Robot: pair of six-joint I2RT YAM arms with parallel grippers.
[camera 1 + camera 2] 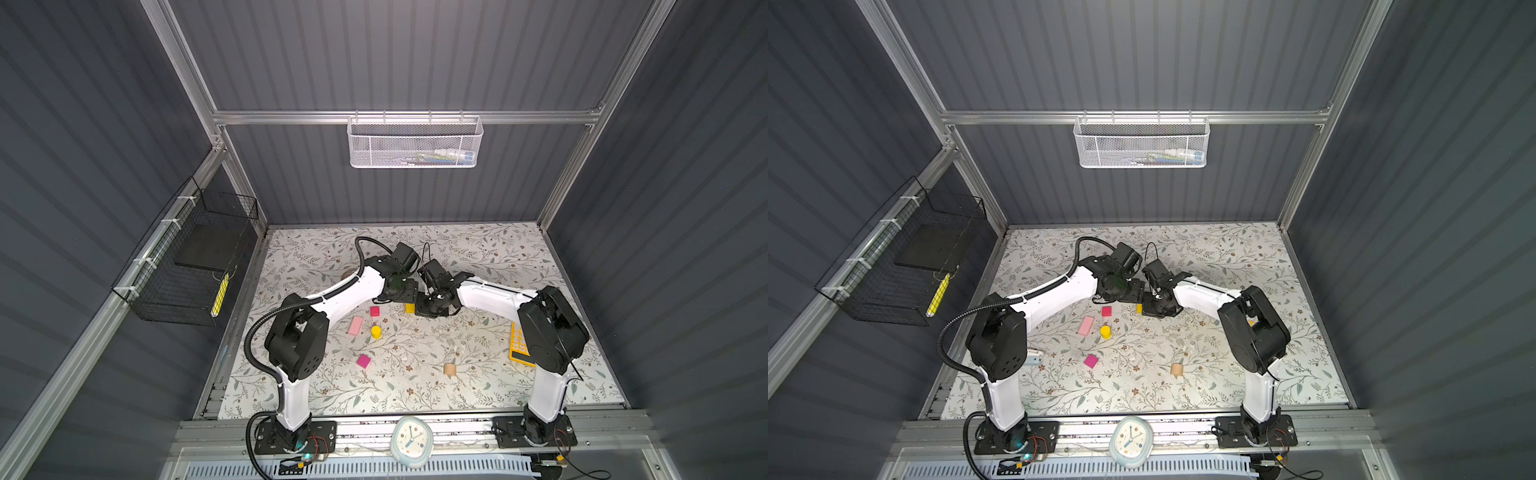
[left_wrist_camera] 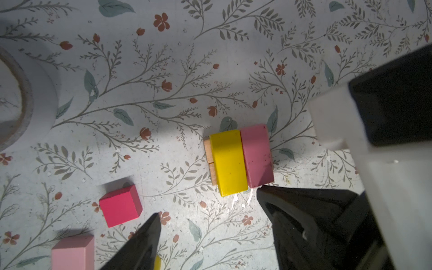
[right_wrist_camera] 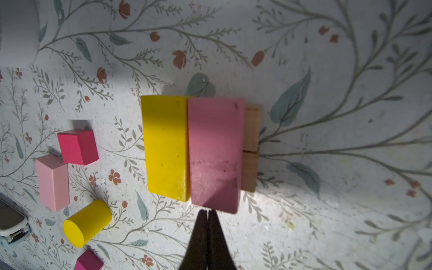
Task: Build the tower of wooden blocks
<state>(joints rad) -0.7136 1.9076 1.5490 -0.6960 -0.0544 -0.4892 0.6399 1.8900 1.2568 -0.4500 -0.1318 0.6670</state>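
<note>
While the right gripper (image 3: 207, 214), tips pressed together, sits at the pink bar (image 3: 215, 152) beside the yellow bar (image 3: 166, 147) on tan blocks (image 3: 251, 131), the left gripper (image 2: 208, 203) hangs spread, empty.

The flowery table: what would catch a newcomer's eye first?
In the middle sits a low stack: a yellow bar and a pink bar side by side on tan blocks. The shut right tool points at the pink bar's end; the open left tool hovers beside it. A yellow cylinder and a magenta cube lie loose nearby.
</note>
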